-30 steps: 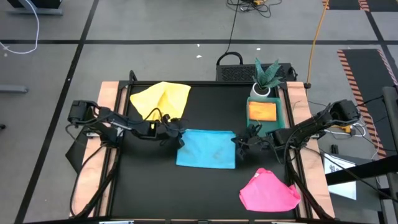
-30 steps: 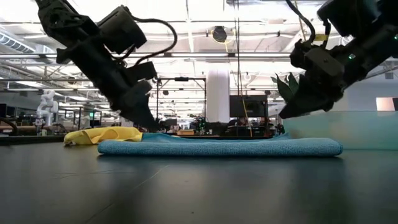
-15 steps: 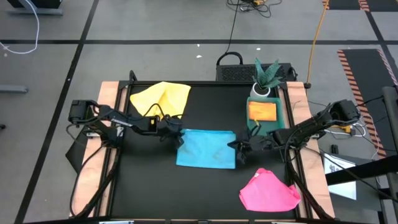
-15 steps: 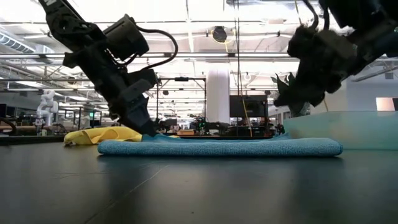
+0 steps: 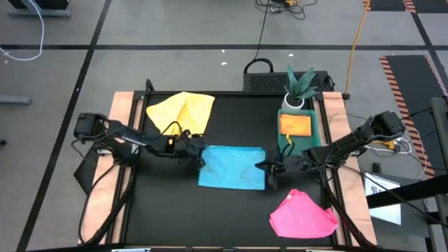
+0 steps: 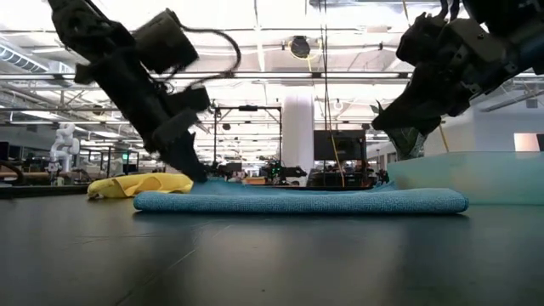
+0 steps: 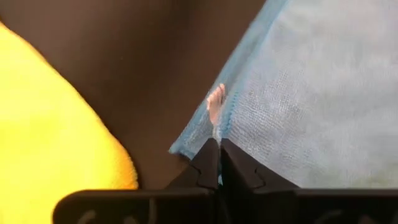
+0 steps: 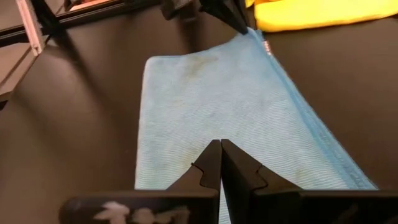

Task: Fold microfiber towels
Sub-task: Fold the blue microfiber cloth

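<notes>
The light blue towel (image 5: 232, 166) lies flat as a folded rectangle in the middle of the black table (image 5: 168, 210). My left gripper (image 5: 198, 152) is shut at its far left corner. My right gripper (image 5: 270, 172) is shut and hangs above the towel's right edge; in the low view it (image 6: 381, 127) is clear of the cloth (image 6: 297, 201). A crumpled yellow towel (image 5: 182, 110) lies at the far left. The pink towel (image 5: 302, 215) lies bunched at the near right. Another yellow-orange towel (image 5: 295, 124) rests folded in the green tray (image 5: 316, 133). My left gripper pinches the blue towel's far left corner (image 7: 214, 132) between its two fingers, right on the stitched edge. The fingers (image 6: 189, 166) slant down from the table's left side. The rest of the towel lies flat on the table.
A potted plant (image 5: 299, 85) stands at the tray's far end. Wooden rails (image 5: 120, 112) run along the table's left and right sides. Bare black table shows in front of the blue towel and at the near left.
My left gripper has shut on the blue towel's far left corner. My right gripper has risen off the towel, tipped more level and drifted a little toward the table's near edge. The towels have stayed where they were.
</notes>
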{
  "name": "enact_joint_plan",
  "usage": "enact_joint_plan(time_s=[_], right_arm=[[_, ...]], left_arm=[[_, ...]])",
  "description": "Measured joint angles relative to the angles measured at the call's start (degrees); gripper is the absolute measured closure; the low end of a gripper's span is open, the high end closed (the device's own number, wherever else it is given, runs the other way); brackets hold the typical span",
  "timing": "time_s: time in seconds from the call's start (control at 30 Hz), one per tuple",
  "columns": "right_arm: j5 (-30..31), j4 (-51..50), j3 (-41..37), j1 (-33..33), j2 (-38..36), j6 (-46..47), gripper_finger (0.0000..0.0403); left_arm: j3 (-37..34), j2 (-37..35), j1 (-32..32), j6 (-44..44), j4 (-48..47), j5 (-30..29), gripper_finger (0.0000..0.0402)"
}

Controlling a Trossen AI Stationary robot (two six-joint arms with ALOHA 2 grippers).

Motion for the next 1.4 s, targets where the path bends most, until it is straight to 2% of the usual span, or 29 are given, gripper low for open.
enact_joint_plan(time_s=[0.17,0.23,0.6,0.77,0.87,1.0,1.13,1.3,1.4], right_arm=[[0.03,-0.21,0.04,-0.02,0.0,0.06,0.0403],[0.05,-0.28,0.04,-0.02,0.0,0.13,0.0403],[0.5,-0.8,0.04,-0.02,0.0,1.53,0.0403],[4.41,-1.39,0.04,-0.04,0.0,1.63,0.0403],[4.51,-1.09,0.04,-0.04,1.07,2.69,0.0403],[4.53,-2.66,1.93,-0.12,5.79,5.21,0.0403],[6.15,-7.99,7.98,-1.13,13.16,7.86,0.0403],[6.18,-18.58,17.47,-4.76,20.73,8.54,0.0403],[6.12,-22.62,21.1,-7.11,23.72,8.14,0.0403]], left_arm=[[0.0,-2.06,-5.8,-3.68,-0.62,-13.38,0.0395],[0.02,-2.08,-6.95,-3.72,-0.83,-15.8,0.0397],[-0.04,3.67,-3.86,-9.68,-4.21,-15.36,0.0395],[0.01,3.82,-3.31,-9.96,-4.92,-15.4,0.0384],[0.0,2.43,-3.28,-8.44,-6.88,-14.4,0.0378],[0.02,-1.13,-2.22,-8.65,-11.41,-12.78,0.0344],[0.02,-5.88,-1.24,-12.33,-14.17,-12.22,0.0302],[0.04,-6.58,-2.51,-12.93,-9.79,-8.51,0.0276],[0.07,-4.92,-3.28,-13.35,-10.02,-13.29,0.0276]])
